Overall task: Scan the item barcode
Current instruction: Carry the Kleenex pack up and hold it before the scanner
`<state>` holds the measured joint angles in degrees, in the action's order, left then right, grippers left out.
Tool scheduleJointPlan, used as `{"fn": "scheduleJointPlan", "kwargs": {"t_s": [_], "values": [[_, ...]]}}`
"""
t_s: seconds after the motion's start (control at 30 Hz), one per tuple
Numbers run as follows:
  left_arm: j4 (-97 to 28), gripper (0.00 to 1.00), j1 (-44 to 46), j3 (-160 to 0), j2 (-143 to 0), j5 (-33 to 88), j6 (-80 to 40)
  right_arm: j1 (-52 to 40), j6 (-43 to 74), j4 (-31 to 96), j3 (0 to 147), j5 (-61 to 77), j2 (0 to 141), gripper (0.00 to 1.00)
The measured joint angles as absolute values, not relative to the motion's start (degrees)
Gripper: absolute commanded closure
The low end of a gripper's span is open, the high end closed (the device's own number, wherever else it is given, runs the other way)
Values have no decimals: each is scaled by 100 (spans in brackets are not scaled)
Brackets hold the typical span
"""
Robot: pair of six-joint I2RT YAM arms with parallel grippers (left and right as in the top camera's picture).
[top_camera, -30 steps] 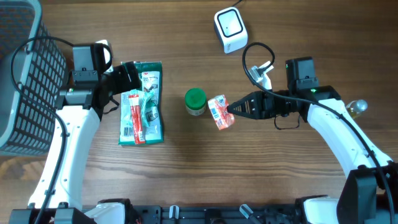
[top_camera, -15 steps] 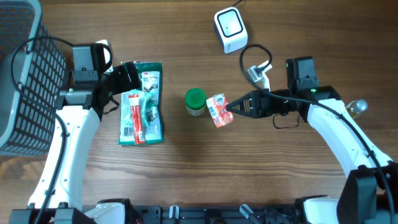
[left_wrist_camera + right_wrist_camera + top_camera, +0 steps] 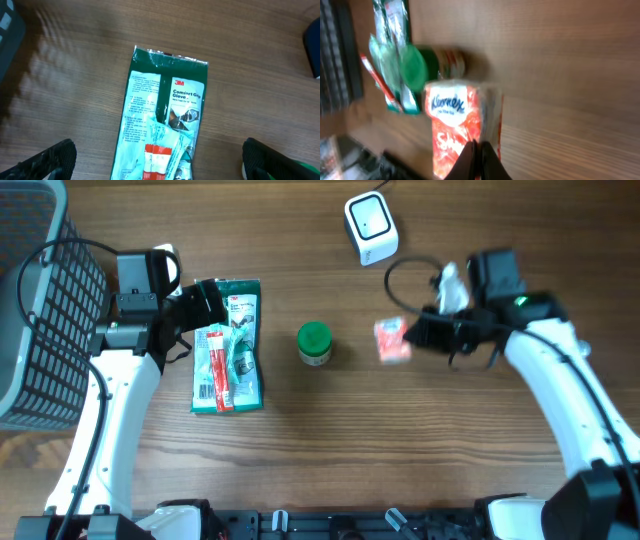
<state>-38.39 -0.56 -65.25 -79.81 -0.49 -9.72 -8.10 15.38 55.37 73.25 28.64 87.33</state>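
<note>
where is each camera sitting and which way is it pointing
Overhead: fixed above the wooden table, looking straight down; left arm and right arm show, white boxy scanner near the frame's top.
Left wrist: on the left arm, facing down at the green 3M glove packet; open left fingers at the bottom corners.
Right wrist: on the right arm, looking along shut right fingers pinching a red-and-white Kleenex tissue pack, green-lidded jar beyond.
Shared: overhead and right wrist both show pack and jar.

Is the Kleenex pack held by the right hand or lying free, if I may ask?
Held: the right hand is pinched shut on the Kleenex pack at its edge.
</note>
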Motion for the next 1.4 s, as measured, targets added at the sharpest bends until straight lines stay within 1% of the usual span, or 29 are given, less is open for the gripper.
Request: {"fn": "scheduleJointPlan", "kwargs": {"t_s": [0.13,0.2,0.27,0.33,0.53,0.77,0.87,0.9,1.03,1.4], "values": [[-3846,0,-56,-6525,-7981,-49,-974,-978,1479,6676,9323,1957,8722,96],[-3846,0,-56,-6525,-7981,-47,-972,-1118,1466,6969,10180,1522,8722,96],[-3837,0,-56,-6525,-7981,-49,-974,-1313,1380,7048,10962,1083,8713,96],[-3841,0,-56,-6525,-7981,-49,-974,-1496,1216,6897,11288,705,8713,96],[-3841,0,-56,-6525,-7981,-49,-974,-1964,585,6661,11373,-421,9078,95],[-3841,0,-56,-6525,-7981,-49,-974,-2213,-12,6219,11373,-1433,10464,95],[-3841,0,-56,-6525,-7981,-49,-974,-2220,-47,5994,11371,-1629,10921,95],[-3841,0,-56,-6525,-7981,-49,-974,-2220,-132,5791,11371,-1791,11297,95],[-3841,0,-56,-6525,-7979,-49,-974,-2220,-419,5323,11371,-1955,11839,96],[-3844,0,-56,-6525,-7981,-49,-974,-2220,-622,3795,11371,-2414,12357,95]]}}
